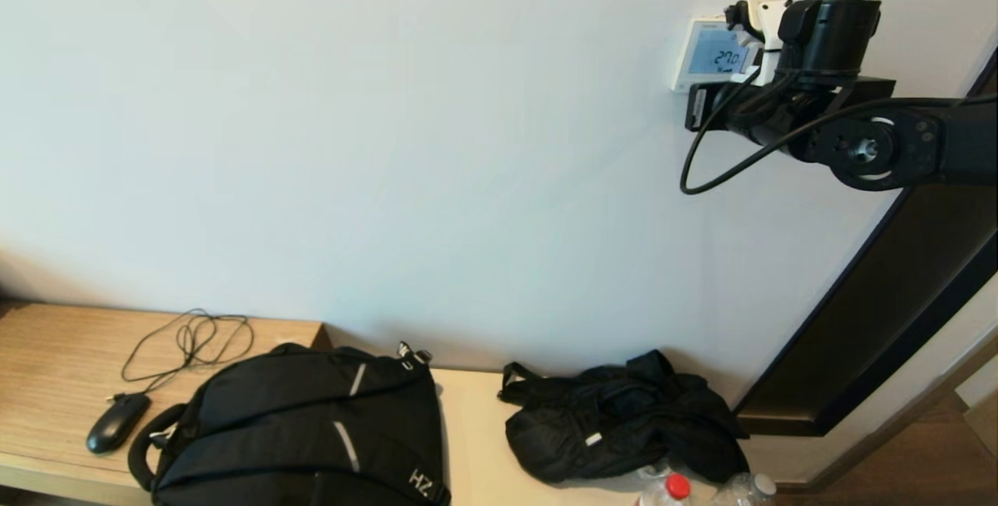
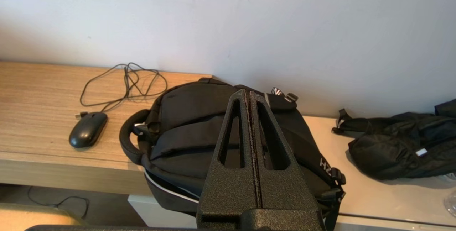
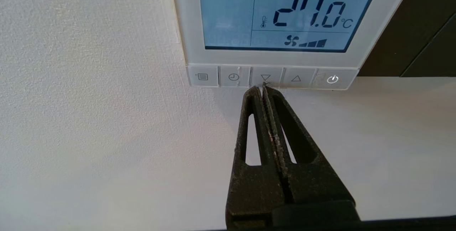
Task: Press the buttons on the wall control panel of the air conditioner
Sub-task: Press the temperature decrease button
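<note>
Your right gripper (image 3: 263, 89) has its two black, grainy-textured fingers pressed flat together, holding nothing, with the tips at the lower edge of the down-arrow button (image 3: 265, 77). Contact looks likely, but you cannot be sure from the wrist angle. That key is the middle one in the row of buttons (image 3: 271, 78), five flat, pale rectangular keys along the bottom edge of the air conditioner's wall control panel (image 1: 700, 54). The others carry a menu icon, a clock, an up-arrow and a power symbol.

The panel is a square of smooth white plastic mounted high on the matte, lightly stippled wall (image 1: 390, 139), to your upper right in the head view. Its pale blue screen (image 3: 285, 10) reads 27.0 °C with a fan icon and stepped bars. Beside it runs a dark frame (image 1: 881, 327).

Your left gripper (image 2: 248, 97) hangs closed and empty above a black fabric backpack (image 2: 192, 135) on a wood-grain desk (image 2: 35, 95). Nearby lie a glossy black mouse (image 2: 88, 129) with a looped cable, and a crumpled black bag (image 2: 399, 145).
</note>
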Tool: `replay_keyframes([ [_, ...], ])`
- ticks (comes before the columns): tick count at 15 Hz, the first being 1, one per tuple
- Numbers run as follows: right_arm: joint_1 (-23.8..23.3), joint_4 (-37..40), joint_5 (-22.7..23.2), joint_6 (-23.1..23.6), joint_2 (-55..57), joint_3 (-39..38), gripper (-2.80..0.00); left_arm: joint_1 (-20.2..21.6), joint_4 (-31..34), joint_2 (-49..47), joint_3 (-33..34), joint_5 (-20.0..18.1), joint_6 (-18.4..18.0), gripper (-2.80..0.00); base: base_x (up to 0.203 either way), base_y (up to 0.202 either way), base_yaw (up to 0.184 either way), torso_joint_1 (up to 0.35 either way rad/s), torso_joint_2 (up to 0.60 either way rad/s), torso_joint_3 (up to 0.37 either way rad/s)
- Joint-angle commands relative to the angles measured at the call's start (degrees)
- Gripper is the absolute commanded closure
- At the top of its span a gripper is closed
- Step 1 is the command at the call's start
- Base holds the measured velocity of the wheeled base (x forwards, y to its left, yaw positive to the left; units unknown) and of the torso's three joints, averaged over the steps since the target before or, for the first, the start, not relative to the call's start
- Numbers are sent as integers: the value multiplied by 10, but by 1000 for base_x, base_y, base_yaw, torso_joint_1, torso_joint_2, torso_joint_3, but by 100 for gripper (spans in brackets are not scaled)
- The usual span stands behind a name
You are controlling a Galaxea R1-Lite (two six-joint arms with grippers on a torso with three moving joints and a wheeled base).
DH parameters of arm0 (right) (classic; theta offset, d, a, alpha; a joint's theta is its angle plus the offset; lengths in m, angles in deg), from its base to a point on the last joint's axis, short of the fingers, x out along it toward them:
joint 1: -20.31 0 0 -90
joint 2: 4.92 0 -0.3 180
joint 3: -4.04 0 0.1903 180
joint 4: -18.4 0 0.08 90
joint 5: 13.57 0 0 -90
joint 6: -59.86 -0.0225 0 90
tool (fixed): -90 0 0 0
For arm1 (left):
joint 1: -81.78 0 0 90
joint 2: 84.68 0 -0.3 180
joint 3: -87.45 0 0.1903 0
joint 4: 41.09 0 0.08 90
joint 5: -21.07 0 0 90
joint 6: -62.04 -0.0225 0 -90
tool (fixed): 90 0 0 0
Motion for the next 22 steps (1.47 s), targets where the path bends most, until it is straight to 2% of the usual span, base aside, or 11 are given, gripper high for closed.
replay_keyframes([
  [1,3,-1,-4,0,-10,-3,0,0,0,0,0,0,0,0,0,0,0,0,0,0],
  [22,-2,-1,-4,3,12,12,0,0,0,0,0,0,0,0,0,0,0,0,0,0],
])
